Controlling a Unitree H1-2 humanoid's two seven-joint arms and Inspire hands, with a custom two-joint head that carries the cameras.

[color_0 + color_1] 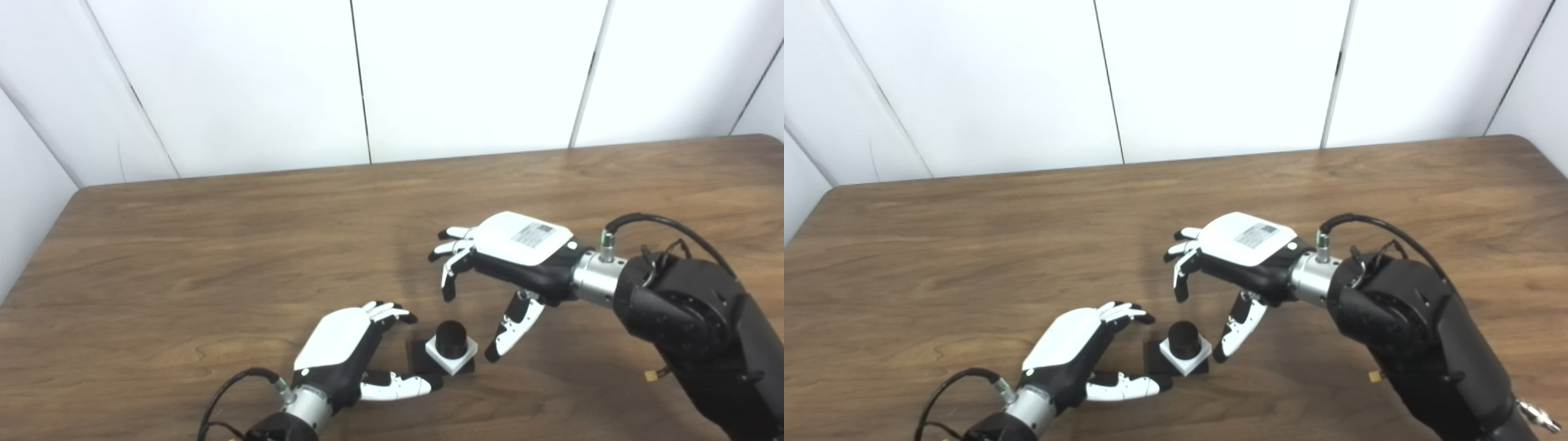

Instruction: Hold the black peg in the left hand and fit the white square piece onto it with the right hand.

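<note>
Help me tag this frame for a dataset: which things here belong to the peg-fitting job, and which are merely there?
Belongs to the job:
black peg
white square piece, already seated around the peg
left hand, open beside it
right hand, open above it

Merely there:
wooden table
white wall panels
No stray objects show.

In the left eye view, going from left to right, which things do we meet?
left hand → white square piece, already set around the black peg → right hand

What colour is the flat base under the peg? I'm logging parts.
Black, the flat base shows best in the left eye view.
</note>
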